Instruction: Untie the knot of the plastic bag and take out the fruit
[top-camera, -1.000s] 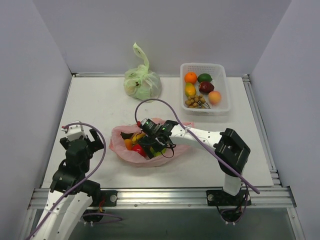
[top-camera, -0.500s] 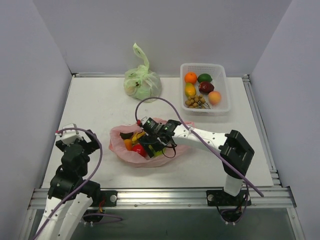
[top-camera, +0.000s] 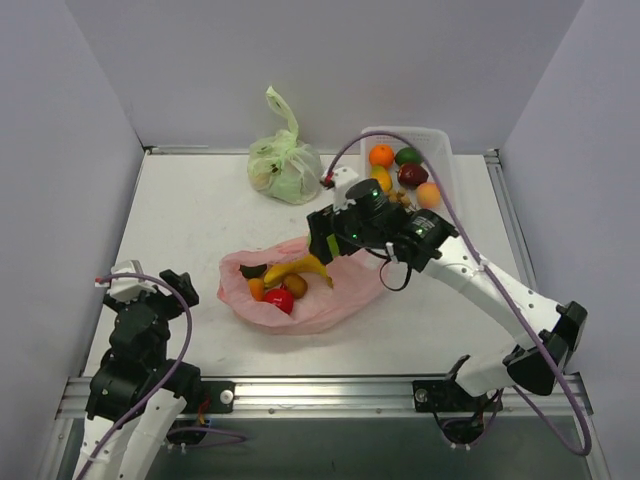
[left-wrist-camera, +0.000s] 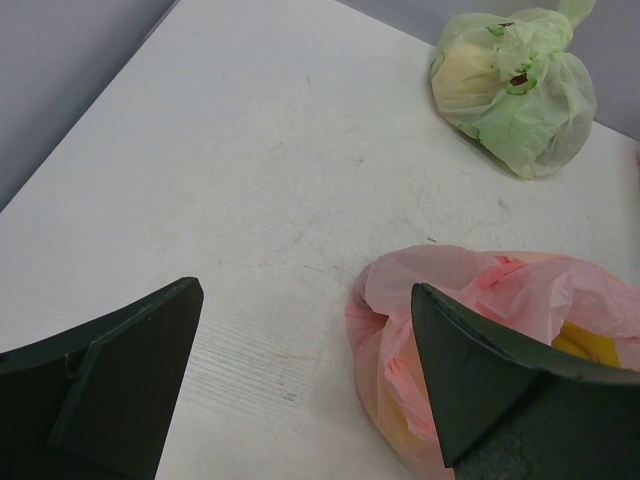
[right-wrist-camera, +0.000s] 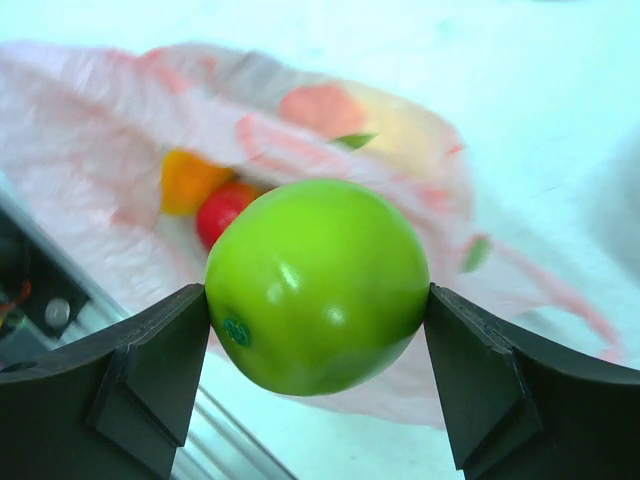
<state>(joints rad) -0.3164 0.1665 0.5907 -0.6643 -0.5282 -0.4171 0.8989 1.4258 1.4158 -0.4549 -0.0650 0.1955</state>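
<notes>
Pinching a smooth, round green apple (right-wrist-camera: 318, 285), the right gripper (right-wrist-camera: 316, 300) hangs above the plastic bag (top-camera: 335, 300).
Crinkly translucent pink, it lies open on the table (top-camera: 190, 220), holding bananas (top-camera: 297, 268) and a red apple (top-camera: 280, 300); the left gripper (left-wrist-camera: 305, 292) gapes wide, empty.

no readable text, label, brand, number or sign can be made out on anything in these views.

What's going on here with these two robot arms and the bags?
The right gripper is shut on a green apple, held over the open pink plastic bag. Inside the bag lie bananas and a red apple. The left gripper hangs open and empty, off to the bag's left.
</notes>
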